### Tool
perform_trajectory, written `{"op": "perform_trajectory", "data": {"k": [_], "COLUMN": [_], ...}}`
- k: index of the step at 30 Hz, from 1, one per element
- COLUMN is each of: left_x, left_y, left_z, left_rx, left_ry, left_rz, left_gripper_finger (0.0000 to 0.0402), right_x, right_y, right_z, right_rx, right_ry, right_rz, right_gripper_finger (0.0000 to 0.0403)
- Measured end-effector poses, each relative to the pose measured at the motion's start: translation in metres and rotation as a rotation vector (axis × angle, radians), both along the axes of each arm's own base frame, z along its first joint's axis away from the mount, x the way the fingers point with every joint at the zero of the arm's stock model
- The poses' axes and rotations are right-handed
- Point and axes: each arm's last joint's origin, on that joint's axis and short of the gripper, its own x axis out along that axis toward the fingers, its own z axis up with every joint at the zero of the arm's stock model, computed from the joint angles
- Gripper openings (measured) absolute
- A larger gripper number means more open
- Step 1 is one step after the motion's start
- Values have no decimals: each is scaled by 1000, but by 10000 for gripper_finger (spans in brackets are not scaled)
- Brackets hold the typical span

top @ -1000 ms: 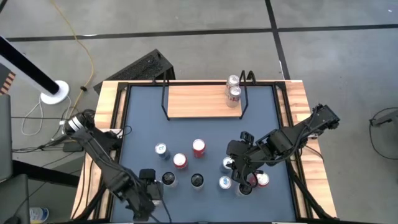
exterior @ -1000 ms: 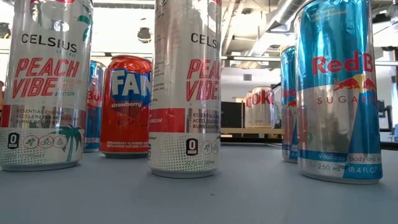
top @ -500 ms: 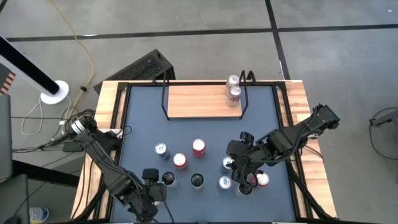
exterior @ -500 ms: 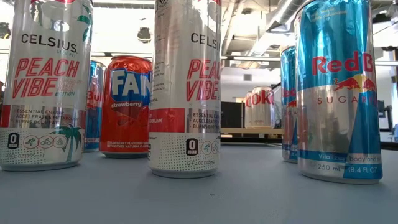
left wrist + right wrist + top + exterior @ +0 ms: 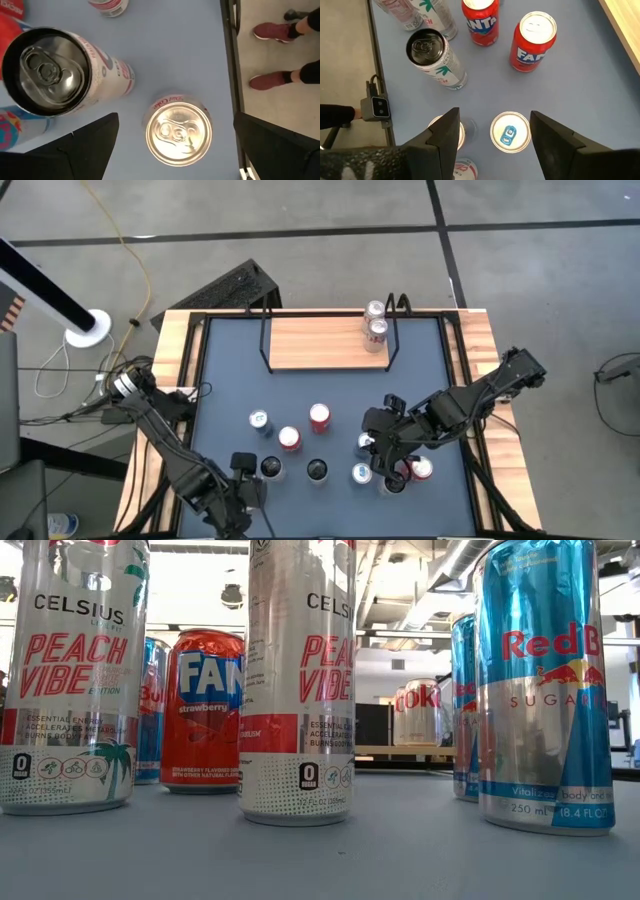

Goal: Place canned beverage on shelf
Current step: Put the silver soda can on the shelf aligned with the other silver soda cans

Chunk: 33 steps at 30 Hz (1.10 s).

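The table (image 5: pixel 205 380), dark grey with a wood edge, is filling the middle of the high view, and the shelf (image 5: pixel 315 343) — a light wood board with black wire ends — is lying across the table's upper part, carrying two cans (image 5: pixel 376 321) by its right end. The right arm is reaching in from the right edge of the frame, its gripper (image 5: pixel 378 463) hanging over the lower-right cluster of cans with its fingers (image 5: pixel 445 134) spread apart; in its wrist view a blue-tabbed can (image 5: pixel 509 131) is sitting between them, though I cannot tell if they are touching it. The left arm is running down the left side, its gripper (image 5: pixel 243 480) sitting at the lower left of the table with fingers (image 5: pixel 95 137) spread wide, a silver can top (image 5: pixel 179 133) showing between them and untouched. Loose on the dark top are standing two red cans (image 5: pixel 319 416), a blue-topped can (image 5: pixel 259 420) and two dark-topped cans (image 5: pixel 316 470) — all below the shelf in the frame. In the left wrist view a person's red shoes (image 5: pixel 270 31) are showing at the upper right.
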Motion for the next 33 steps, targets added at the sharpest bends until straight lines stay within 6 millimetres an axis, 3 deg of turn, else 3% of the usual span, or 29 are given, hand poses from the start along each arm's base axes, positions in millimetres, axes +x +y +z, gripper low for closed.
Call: {"op": "perform_trajectory", "data": {"k": [9,18,24,33], "left_x": [1,-3,-7,-7], "left_y": [-2,-1,3,3], "left_z": [-12,-10,-26,-34], "left_rx": [-78,-65,-81,-104], "left_ry": [-25,-33,-5,-46], "left_rz": [11,6,-8,-25], "left_gripper_finger": [384,384,384,384], "right_x": [0,0,0,1], "right_y": [0,0,0,1], "right_z": [0,0,0,1], "right_rx": [0,0,18,29], "right_ry": [1,1,-6,-15], "right_rz": [0,0,-19,-28], "right_gripper_finger": [225,225,225,225]}}
